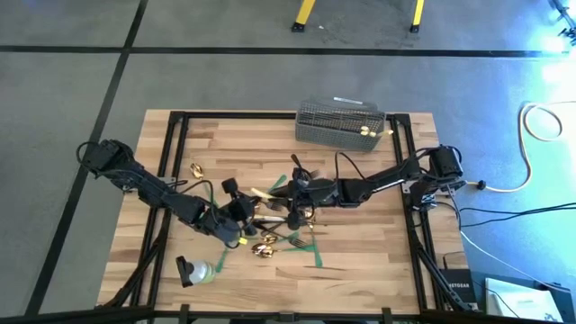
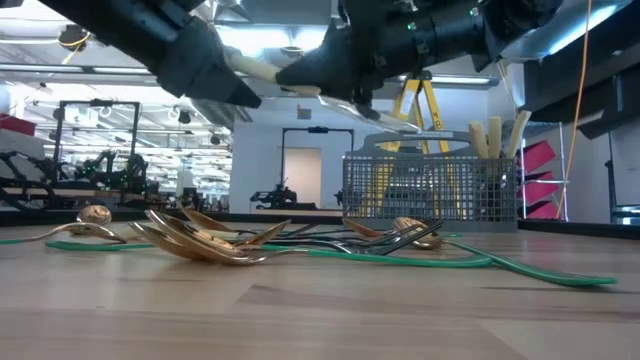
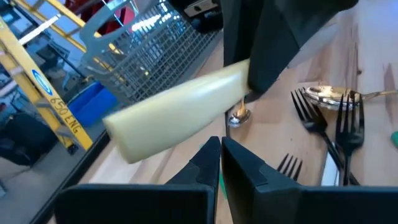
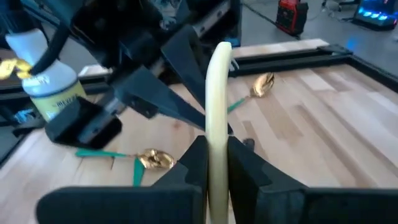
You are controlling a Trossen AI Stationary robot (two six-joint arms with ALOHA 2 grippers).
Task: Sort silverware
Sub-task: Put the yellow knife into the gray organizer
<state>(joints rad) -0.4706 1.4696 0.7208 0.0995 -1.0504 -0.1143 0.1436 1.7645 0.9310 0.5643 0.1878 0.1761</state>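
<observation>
A cream-handled knife [image 1: 266, 194] is lifted above the middle of the table, level, in my right gripper [image 4: 216, 148], which reaches in from the table's right. Its handle's free end points toward my left gripper [image 3: 221, 148]. That gripper is shut, with nothing between its fingers, just below and beside the handle [image 3: 180, 109]. Whether it touches the handle, I cannot tell. The knife's blade is hidden. Gold spoons and dark forks [image 1: 274, 241] lie in a loose pile on the wood below both grippers, showing in the low view as a pile [image 2: 215, 240]. My right gripper pinches the knife's cream handle [image 4: 217, 124] between its two fingers [image 4: 249, 165], which lie along it. The fingers come level from the table's right. The handle's free end [image 4: 222, 50] sticks out past the fingertips, and the knife is clear of the table.
A grey wire mesh basket [image 1: 340, 121] stands near the far edge and holds cream-handled knives [image 2: 495, 135] upright. Some of the cutlery has green handles. A small bottle [image 1: 198, 270] stands near the front left. One gold spoon [image 1: 196, 169] lies apart.
</observation>
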